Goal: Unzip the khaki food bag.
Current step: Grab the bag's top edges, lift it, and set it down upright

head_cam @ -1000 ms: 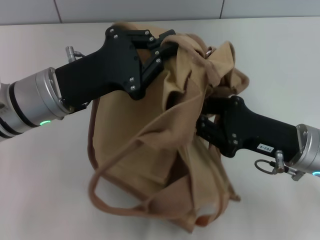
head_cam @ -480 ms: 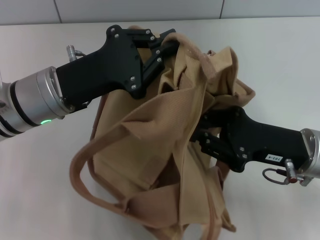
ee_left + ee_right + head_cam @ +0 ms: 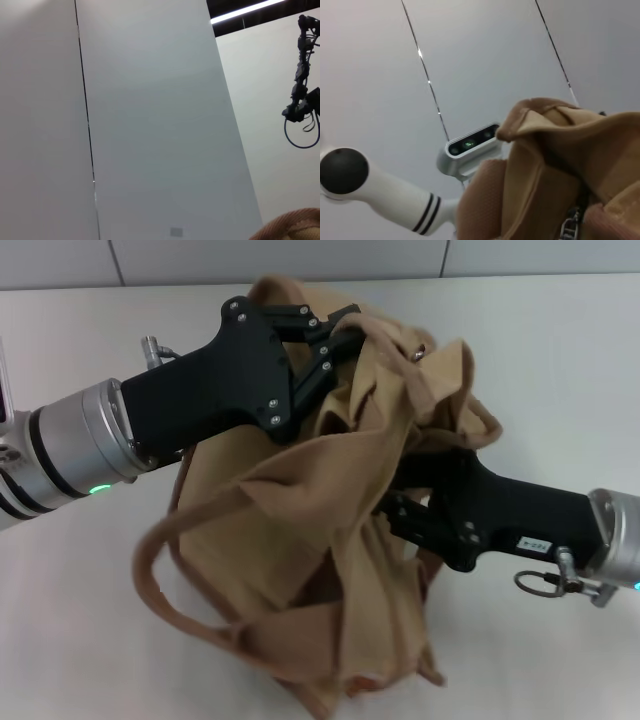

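The khaki food bag is crumpled and held up off the white table between both grippers. My left gripper is shut on the bag's top edge at the far side. My right gripper reaches in from the right at mid height, its tips buried in folds of the bag and gripping it. One webbing handle hangs in a loop at the left. A small metal piece shows near the top. The right wrist view shows the bag's fabric close up with a silver zipper pull hanging. The left wrist view shows only a corner of fabric.
The white table runs all round the bag, with a tiled wall behind it. The right wrist view looks across at my left arm and its wrist camera. The left wrist view shows a wall and hanging cables.
The bag has been tugged and reshaped: its folds have dropped lower and the handle loop has swung out to the left. My right gripper dipped, then came back up slightly. The left gripper barely moved.
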